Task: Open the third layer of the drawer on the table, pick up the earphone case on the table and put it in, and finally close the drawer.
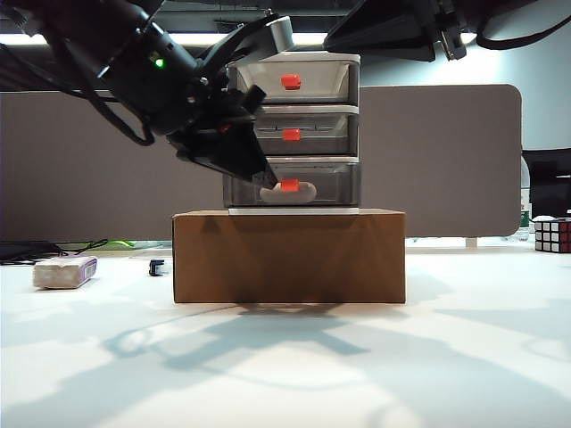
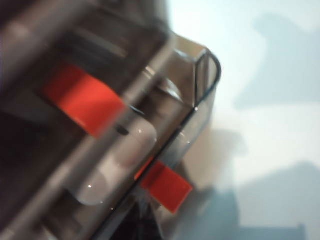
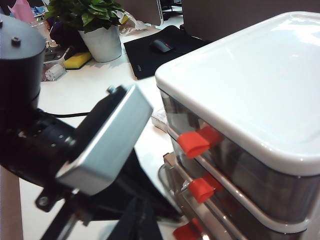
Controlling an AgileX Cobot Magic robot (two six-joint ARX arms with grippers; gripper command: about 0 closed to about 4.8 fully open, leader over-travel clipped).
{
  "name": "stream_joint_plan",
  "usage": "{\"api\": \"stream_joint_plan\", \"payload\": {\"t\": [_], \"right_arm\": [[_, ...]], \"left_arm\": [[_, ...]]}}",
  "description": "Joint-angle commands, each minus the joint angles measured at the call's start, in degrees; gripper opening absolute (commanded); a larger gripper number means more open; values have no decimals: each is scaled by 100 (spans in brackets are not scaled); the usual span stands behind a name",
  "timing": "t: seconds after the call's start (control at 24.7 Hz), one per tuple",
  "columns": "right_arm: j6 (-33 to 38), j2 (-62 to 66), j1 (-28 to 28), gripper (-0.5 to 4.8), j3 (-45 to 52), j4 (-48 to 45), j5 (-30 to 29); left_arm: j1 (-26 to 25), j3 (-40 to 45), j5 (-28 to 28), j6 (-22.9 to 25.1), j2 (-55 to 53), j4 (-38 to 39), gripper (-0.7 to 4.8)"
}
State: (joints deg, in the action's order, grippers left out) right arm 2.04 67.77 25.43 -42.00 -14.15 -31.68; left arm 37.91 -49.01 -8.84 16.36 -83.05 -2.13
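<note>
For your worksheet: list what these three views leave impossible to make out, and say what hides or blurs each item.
- Left gripper: exterior view, its tips merge with the lowest smoky translucent drawer; contact unclear.
- Small white glossy earphone case: left wrist view, motion-blurred.
- Right gripper: exterior view, partly cut by the top edge.
- Lowest red-orange tab handle: right wrist view, cut by the edge.

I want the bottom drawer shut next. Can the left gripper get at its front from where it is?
Probably yes. The left gripper, shut, is right at the third layer beside its red-orange tab handle, with nothing between them. The earphone case lies inside, behind the front.
</note>
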Motion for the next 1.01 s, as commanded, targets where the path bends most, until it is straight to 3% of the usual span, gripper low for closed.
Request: {"api": "stream_joint_plan", "payload": {"t": [0.04,0.57,0.69,0.85,1.01], "right_arm": [[-48,-37,-4,-6,-37,-20,7],[-125,-140,-2,-6,-37,118,225],[-166,-310,-2,-6,-37,295,243],[-413,-916,0,-6,-35,1091,520],[-573,-2133,7,-5,133,2216,1305]], "left_arm": [[0,-4,186,-74,-103,-404,-6],[431,175,1150,-74,-378,-1508,-6],[706,175,1475,-42,-297,-1060,-6],[1134,243,1676,-31,280,332,-6],[1375,1156,1932,-179,1963,592,-6]]}}
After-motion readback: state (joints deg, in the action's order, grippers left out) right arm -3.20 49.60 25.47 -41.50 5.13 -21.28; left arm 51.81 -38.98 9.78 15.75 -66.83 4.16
